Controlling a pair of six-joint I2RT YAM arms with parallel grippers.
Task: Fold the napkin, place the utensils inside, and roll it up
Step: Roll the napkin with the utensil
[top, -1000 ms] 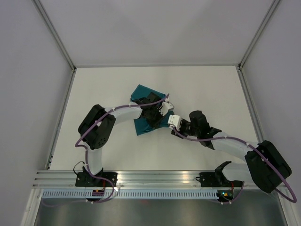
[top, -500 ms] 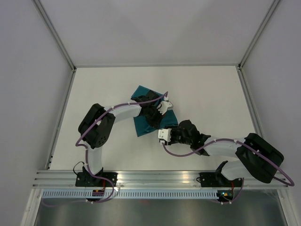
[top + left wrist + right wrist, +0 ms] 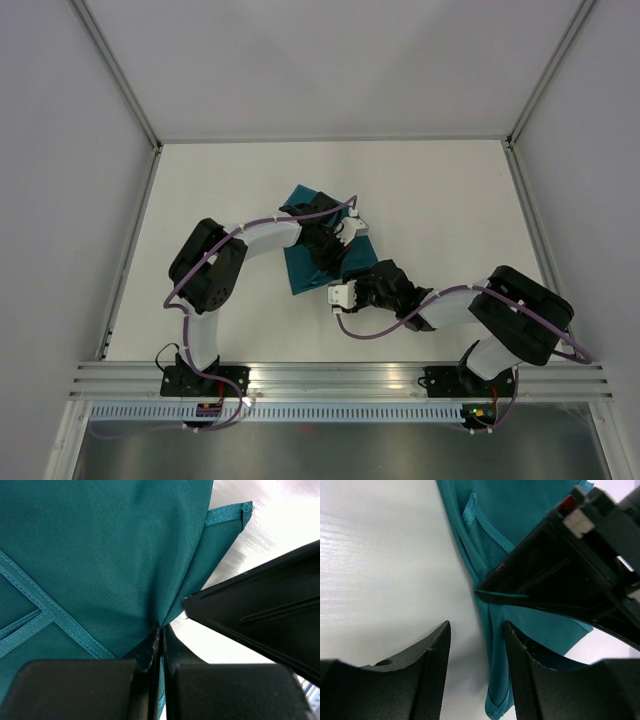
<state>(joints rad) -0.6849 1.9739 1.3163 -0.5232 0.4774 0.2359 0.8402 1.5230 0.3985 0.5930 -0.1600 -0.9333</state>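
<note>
Nearest to the arm bases, the right arm (image 3: 515, 315) bends sharply at its elbow and reaches leftward, low over the white table (image 3: 430, 190). That puts the right gripper (image 3: 476, 627) at the near edge of the napkin (image 3: 298, 272). Its jaws stand apart and hold nothing. In the right wrist view the two black fingers (image 3: 432, 670) frame a strip of bare table and the cloth's near edge. The teal runs down into the gap beside the right-hand finger; whether it touches that finger cannot be told.

Just beyond, the napkin lies near the middle of the table as a creased, partly folded teal shape. Much of it is covered by the two wrists in the overhead view.

Above it, the left arm (image 3: 215, 265) arcs from its base on the left and comes down onto the cloth. The left gripper (image 3: 161, 630) is closed tight, pinching a gathered fold of the napkin between its tips. From that pinch the fabric fans upward in taut pleats. A stitched hem (image 3: 50, 612) crosses the lower layer, and one corner (image 3: 245, 507) pokes out over the bright table.

Farthest, the napkin's far corner shows past the left wrist.
</note>
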